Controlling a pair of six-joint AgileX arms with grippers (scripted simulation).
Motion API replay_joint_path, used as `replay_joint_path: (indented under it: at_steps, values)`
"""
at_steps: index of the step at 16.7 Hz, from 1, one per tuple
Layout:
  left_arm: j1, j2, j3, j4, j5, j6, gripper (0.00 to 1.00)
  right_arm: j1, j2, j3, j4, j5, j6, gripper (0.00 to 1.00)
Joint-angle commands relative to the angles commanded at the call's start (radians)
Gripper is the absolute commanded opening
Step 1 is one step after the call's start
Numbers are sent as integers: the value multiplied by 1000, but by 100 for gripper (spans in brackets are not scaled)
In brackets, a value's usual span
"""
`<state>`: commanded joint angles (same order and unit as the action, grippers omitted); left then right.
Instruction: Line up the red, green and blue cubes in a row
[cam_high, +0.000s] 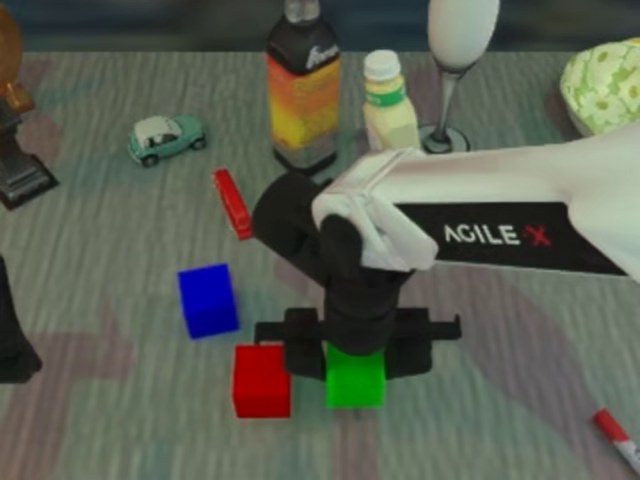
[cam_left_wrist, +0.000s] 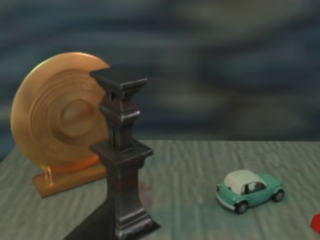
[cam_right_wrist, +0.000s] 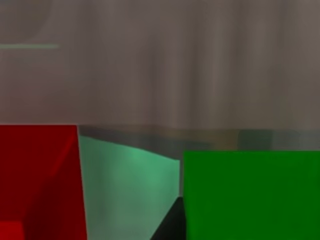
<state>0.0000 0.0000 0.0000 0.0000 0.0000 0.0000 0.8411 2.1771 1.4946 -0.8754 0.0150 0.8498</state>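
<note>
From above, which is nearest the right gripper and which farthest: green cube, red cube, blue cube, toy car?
1. Green cube, under the right gripper.
2. Red cube, just to its left.
3. Blue cube, farther left.
4. Toy car, far back left.

Teal toy car (cam_left_wrist: 249, 190) right of dark pedestal (cam_left_wrist: 121, 160), bronze disc (cam_left_wrist: 59, 121) behind.

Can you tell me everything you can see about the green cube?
The green cube is a plain, matte, bright green block with flat faces and sharp edges. It sits near the front of the table, beside the red cube, with a small gap between them in both the top view and the right wrist view. The right gripper is directly over it, hiding its far edge. Whether the fingers grip it cannot be told.
</note>
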Motion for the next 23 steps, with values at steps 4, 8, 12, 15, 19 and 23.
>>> replay_joint_path:
  at_steps: [4, 8, 12, 15, 19, 23]
  values:
    - [0, 0, 0, 0, 0, 0, 100, 0, 0, 0, 0, 0, 0, 83]
    - [0, 0, 0, 0, 0, 0, 100, 0, 0, 0, 0, 0, 0, 100]
    - [0, 0, 0, 0, 0, 0, 100, 0, 0, 0, 0, 0, 0, 100]
    - [0, 0, 0, 0, 0, 0, 100, -2, -1, 0, 0, 0, 0, 100]
    - [0, 0, 0, 0, 0, 0, 100, 6, -25, 51, -75, -4, -2, 100]
    - [0, 0, 0, 0, 0, 0, 100, 8, -78, 134, -218, -2, 1, 100]
